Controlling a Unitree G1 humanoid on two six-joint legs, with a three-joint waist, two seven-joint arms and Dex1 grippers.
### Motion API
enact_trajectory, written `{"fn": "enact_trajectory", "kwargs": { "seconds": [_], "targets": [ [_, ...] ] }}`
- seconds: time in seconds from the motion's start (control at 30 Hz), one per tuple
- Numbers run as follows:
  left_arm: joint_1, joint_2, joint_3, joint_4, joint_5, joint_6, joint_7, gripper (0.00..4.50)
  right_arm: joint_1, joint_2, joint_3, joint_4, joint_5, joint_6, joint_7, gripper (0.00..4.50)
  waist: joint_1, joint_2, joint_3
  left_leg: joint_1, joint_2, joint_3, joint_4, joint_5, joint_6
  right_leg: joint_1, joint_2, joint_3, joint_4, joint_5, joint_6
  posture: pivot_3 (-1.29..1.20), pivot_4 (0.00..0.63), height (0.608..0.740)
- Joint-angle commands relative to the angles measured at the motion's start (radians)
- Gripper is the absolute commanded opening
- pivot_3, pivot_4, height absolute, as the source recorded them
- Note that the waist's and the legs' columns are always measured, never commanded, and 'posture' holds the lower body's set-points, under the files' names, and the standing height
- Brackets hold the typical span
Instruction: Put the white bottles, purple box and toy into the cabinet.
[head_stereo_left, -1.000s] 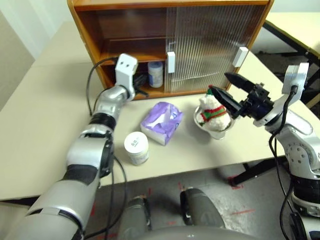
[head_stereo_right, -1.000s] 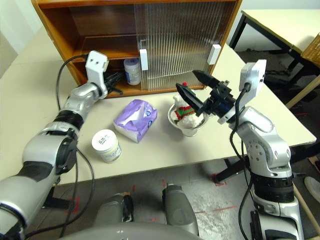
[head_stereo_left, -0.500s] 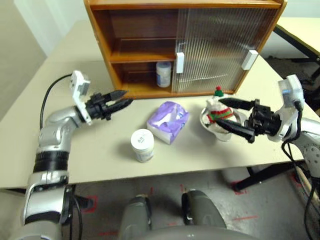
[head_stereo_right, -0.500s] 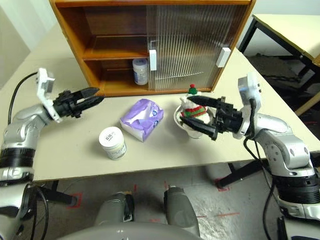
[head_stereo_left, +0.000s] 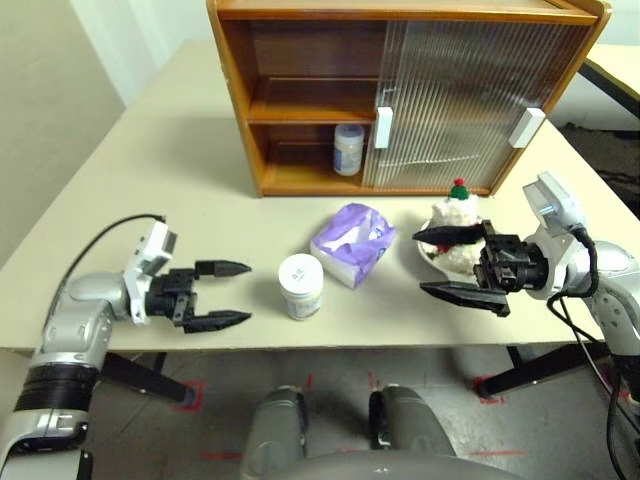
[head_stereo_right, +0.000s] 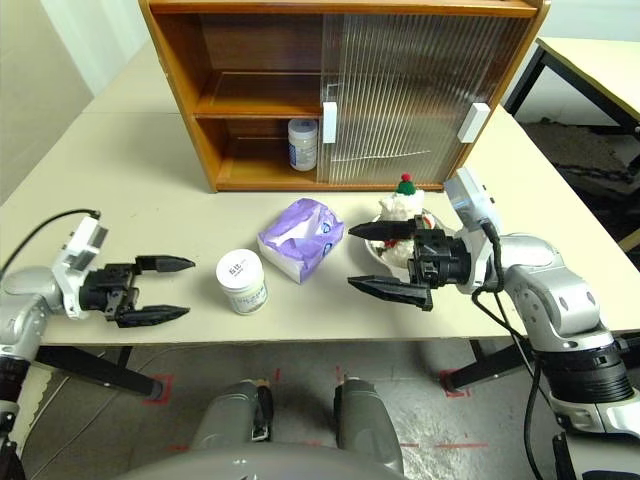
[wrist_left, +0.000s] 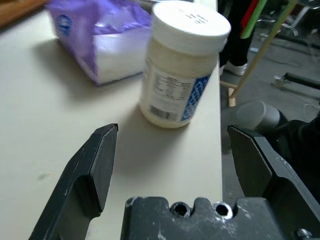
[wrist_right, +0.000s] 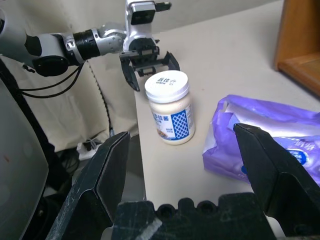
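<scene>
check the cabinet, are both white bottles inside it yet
No, one bottle stands on the cabinet's lower shelf, while the other bottle stands on the table beside the purple box.

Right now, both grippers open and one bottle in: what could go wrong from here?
1. The white bottle on the table stands close to the table's front edge; a sideways bump from the left gripper could knock it off.
2. The right gripper hangs beside the toy, which sits loose in its bowl; a poor grip could tip it out.
</scene>
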Motion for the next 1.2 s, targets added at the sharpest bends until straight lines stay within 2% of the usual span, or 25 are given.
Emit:
{"fn": "enact_trajectory", "kwargs": {
  "seconds": [0.03,0.27,0.47,0.73,0.8,0.9,0.93,1.2],
  "targets": [
    [-0.004,-0.034,-0.044,0.020,0.059,-0.101,0.030,4.45,0.007,0.000,0.004,-0.019,0.006,0.004,0.002,4.50,-0.001,0.000,-0.001,0.000,0.000,0.000,0.000,0.000,0.000,0.002,0.000,0.000,0.000,0.000,0.000,-0.02,0.019,0.740],
    [-0.035,-0.117,-0.112,0.127,0.151,-0.305,0.082,4.45,0.017,0.007,0.012,-0.042,-0.001,0.009,-0.022,4.50,-0.006,0.002,-0.004,0.001,0.000,0.000,0.000,0.000,0.000,0.006,0.002,0.000,0.000,0.000,0.000,-0.03,0.017,0.740],
    [-0.049,-0.182,-0.178,0.194,0.203,-0.369,0.119,4.45,0.024,0.015,0.011,-0.066,0.007,0.022,-0.053,4.50,-0.006,0.003,-0.009,0.001,0.000,0.000,0.001,0.000,0.000,0.007,0.002,0.000,0.000,0.000,0.001,-0.04,0.012,0.740],
    [-0.053,-0.235,-0.210,0.214,0.216,-0.360,0.150,4.45,0.045,0.010,0.012,-0.096,0.006,0.036,-0.076,4.50,0.010,0.017,-0.021,0.003,-0.001,-0.001,0.002,0.000,0.000,0.007,0.001,-0.002,-0.003,0.000,0.002,-0.05,0.014,0.740],
    [-0.059,-0.243,-0.210,0.219,0.219,-0.338,0.166,4.07,0.046,0.011,0.011,-0.100,0.008,0.040,-0.081,4.50,0.016,0.017,-0.022,0.003,-0.001,-0.002,0.002,0.000,0.000,0.008,0.001,-0.002,-0.004,0.000,0.002,-0.05,0.015,0.740],
    [-0.060,-0.254,-0.209,0.217,0.201,-0.313,0.162,3.12,0.045,0.011,0.014,-0.098,0.004,0.040,-0.083,4.50,0.021,0.018,-0.023,0.003,-0.002,-0.002,0.002,0.000,0.000,0.008,0.001,-0.003,-0.004,0.000,0.002,-0.05,0.015,0.740],
    [-0.059,-0.255,-0.208,0.215,0.196,-0.308,0.158,2.96,0.045,0.011,0.015,-0.097,0.003,0.040,-0.084,4.50,0.021,0.018,-0.023,0.003,-0.002,-0.002,0.002,0.000,0.000,0.008,0.001,-0.003,-0.004,0.000,0.002,-0.05,0.015,0.740],
    [-0.038,-0.237,-0.199,0.163,0.154,-0.269,0.128,2.96,0.043,0.010,0.020,-0.096,0.002,0.042,-0.086,4.50,0.019,0.018,-0.023,0.003,-0.001,-0.002,0.002,0.000,0.000,0.008,0.001,-0.003,-0.005,-0.001,0.003,-0.05,0.018,0.740]
  ]
}}
